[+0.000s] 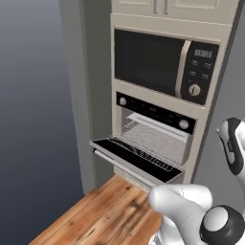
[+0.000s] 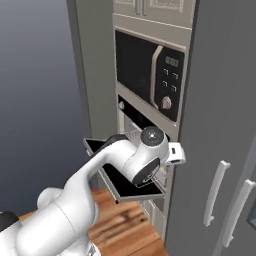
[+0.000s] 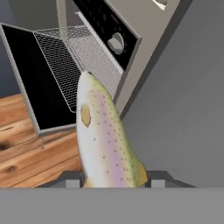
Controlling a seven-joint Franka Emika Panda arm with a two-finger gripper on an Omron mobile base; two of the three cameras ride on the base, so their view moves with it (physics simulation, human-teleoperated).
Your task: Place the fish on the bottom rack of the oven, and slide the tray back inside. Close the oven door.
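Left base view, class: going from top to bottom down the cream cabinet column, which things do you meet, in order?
Upper cabinet doors → microwave → oven control strip → bottom rack, pulled out over the open oven door → wooden floor.

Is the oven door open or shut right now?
Open: the oven door is folded down flat, with the bottom rack slid out over it.
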